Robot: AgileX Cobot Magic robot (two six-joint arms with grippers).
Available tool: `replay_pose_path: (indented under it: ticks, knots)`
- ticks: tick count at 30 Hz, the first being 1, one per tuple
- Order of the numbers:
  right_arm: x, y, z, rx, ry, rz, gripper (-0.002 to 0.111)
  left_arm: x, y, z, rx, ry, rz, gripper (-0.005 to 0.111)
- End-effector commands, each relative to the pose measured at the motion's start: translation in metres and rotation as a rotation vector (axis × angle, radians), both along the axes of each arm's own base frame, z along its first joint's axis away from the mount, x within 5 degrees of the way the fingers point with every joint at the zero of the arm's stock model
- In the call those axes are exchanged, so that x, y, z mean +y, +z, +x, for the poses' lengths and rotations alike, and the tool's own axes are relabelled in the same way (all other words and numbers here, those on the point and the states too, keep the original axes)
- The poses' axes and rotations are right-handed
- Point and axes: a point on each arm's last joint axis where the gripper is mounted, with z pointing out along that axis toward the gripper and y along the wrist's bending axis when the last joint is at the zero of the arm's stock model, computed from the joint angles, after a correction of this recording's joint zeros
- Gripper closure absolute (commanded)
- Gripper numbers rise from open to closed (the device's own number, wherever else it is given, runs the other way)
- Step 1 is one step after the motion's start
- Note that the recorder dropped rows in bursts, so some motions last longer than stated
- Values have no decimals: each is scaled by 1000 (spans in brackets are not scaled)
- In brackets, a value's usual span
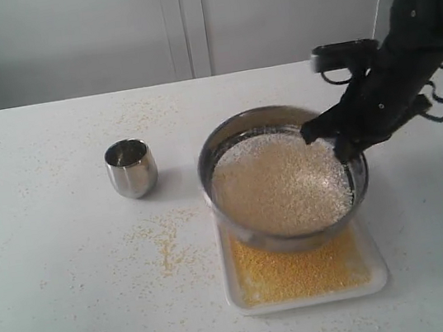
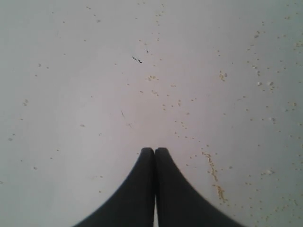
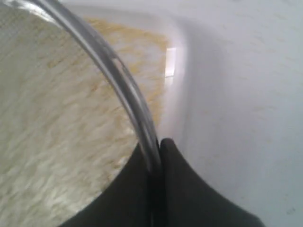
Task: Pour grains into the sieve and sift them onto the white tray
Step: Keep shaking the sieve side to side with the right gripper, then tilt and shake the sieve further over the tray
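Note:
The wide steel sieve [image 1: 225, 136] hangs tilted over the white tray [image 1: 379, 274], holding whitish grains [image 1: 278, 182] on its mesh. Yellow grains [image 1: 296, 272] cover the tray floor beneath it. My right gripper [image 1: 330, 140] is shut on the sieve's right rim; in the right wrist view the rim [image 3: 120, 80] runs between the black fingers [image 3: 189, 189], with the tray corner [image 3: 177, 42] beyond. My left gripper [image 2: 154, 151] is shut with nothing in it, above bare table dotted with grains, and is out of the exterior view.
A small rounded steel cup [image 1: 131, 169] stands upright on the white table left of the sieve. Spilled yellow grains [image 1: 167, 245] lie scattered between the cup and the tray. A pale wall runs behind the table's far edge.

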Motion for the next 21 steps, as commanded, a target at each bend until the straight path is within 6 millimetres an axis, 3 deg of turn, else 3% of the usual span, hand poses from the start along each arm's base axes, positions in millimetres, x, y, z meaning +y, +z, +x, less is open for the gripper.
replay_pose_path:
  ticks: [1, 2, 3, 4, 6, 8, 10, 11, 12, 13, 14, 15, 16, 17, 18, 20, 21]
  knots:
    - [-1, 6, 1, -32, -59, -18, 108, 0, -1, -3, 8, 4, -7, 107]
    - [-14, 7, 7, -34, -296, 11, 108, 0, -1, -3, 8, 4, -7, 107]
    - [-20, 6, 8, -29, -399, 36, 108, 0, -1, -3, 8, 4, -7, 107]
    - [-16, 5, 7, -24, -371, 57, 108, 0, -1, -3, 8, 4, -7, 107]
    - [10, 3, -6, 33, 11, 64, 108, 0, -1, -3, 8, 4, -7, 107]
    - [22, 3, -22, 70, 460, 39, 108, 0, -1, -3, 8, 4, -7, 107]
    - [-7, 14, 2, -60, -65, 17, 108, 0, -1, -3, 8, 4, -7, 107]
    - [-25, 22, 10, -97, -398, 89, 108, 0, -1, -3, 8, 4, -7, 107]
    - [-25, 24, 11, -101, -414, 110, 108, 0, -1, -3, 8, 4, -7, 107]
    - [-2, 25, 3, -92, -181, 116, 108, 0, -1, -3, 8, 4, -7, 107]
    - [11, 23, -6, -64, 50, 92, 108, 0, -1, -3, 8, 4, -7, 107]
    - [15, 22, -16, -52, 403, -21, 108, 0, -1, -3, 8, 4, -7, 107]
    - [8, 22, -11, -63, 265, -57, 108, 0, -1, -3, 8, 4, -7, 107]
    - [-19, 25, 4, -98, -248, -65, 108, 0, -1, -3, 8, 4, -7, 107]
    - [-23, 25, 5, -98, -356, -45, 108, 0, -1, -3, 8, 4, -7, 107]
    - [3, 28, -1, -141, 8, -57, 108, 0, -1, -3, 8, 4, -7, 107]
    - [7, 32, -2, -190, 41, -51, 108, 0, -1, -3, 8, 4, -7, 107]
